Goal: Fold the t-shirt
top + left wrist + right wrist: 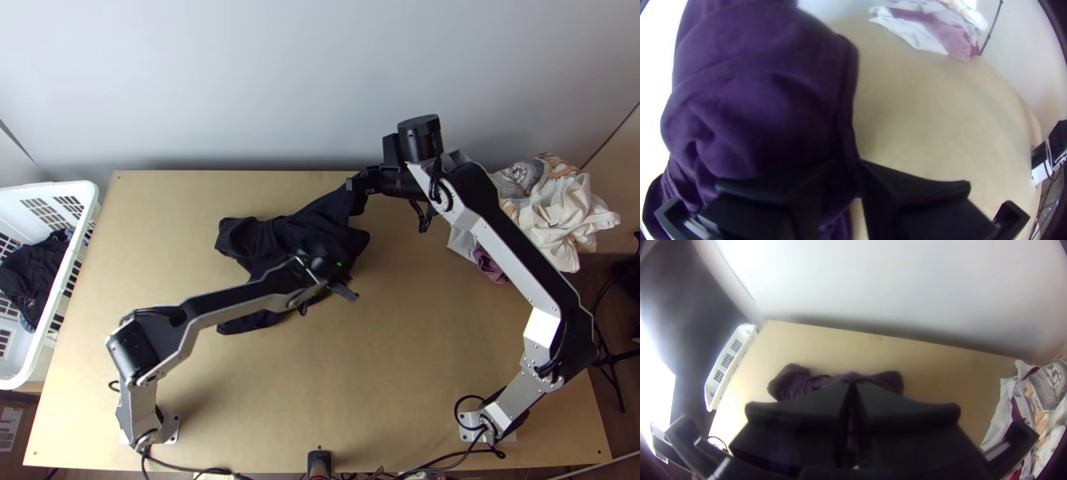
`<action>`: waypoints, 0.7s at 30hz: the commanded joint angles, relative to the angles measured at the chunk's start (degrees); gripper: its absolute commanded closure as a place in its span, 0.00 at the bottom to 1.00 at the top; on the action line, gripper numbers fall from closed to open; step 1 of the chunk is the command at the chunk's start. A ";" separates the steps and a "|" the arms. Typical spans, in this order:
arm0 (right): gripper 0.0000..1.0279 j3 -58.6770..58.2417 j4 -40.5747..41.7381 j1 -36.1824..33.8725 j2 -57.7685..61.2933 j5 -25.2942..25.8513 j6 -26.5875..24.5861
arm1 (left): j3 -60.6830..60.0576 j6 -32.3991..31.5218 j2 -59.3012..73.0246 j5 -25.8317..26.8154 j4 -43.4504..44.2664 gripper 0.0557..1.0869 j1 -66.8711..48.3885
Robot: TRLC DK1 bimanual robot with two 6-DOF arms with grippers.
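Handling the dark t-shirt [320,216]: it looked light, soft and floppy, likely to sag between holds rather than slip or break.
Lie of the cloth: it was bunched over the middle and far part of the wooden table [448,360], one portion rising towards the far side.
Right gripper [852,383]: its fingers were closed on that raised portion.
Left gripper [858,162]: its fingers were partly open at what looked like a side edge, nearer the table's middle.
Where to take hold: two corners of one edge, or the shoulders, seemed best, so that the fabric could hang flat before folding.
Hidden parts: the left arm [232,304] crossed over the near cloth; collar, sleeves and hem could not be told apart, nor exactly how much fabric the right grip held.
Cut off or covered: the white laundry basket [80,192] ran out of the top view, and the right arm [520,264] partly covered the clothes pile [552,216].
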 commanded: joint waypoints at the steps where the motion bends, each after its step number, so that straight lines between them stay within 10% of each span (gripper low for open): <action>1: 0.97 -0.11 0.04 -0.73 -0.31 -0.04 0.01 | -6.34 -0.88 -7.63 3.38 -2.30 0.94 6.50; 10: 0.97 -0.72 0.56 -2.31 -0.31 -0.04 0.01 | -16.19 -5.36 -37.52 11.81 -10.74 0.94 15.99; 21: 0.97 -0.46 0.83 -3.02 0.57 -0.04 -0.07 | -22.08 -12.57 -52.90 43.81 -16.10 0.95 53.78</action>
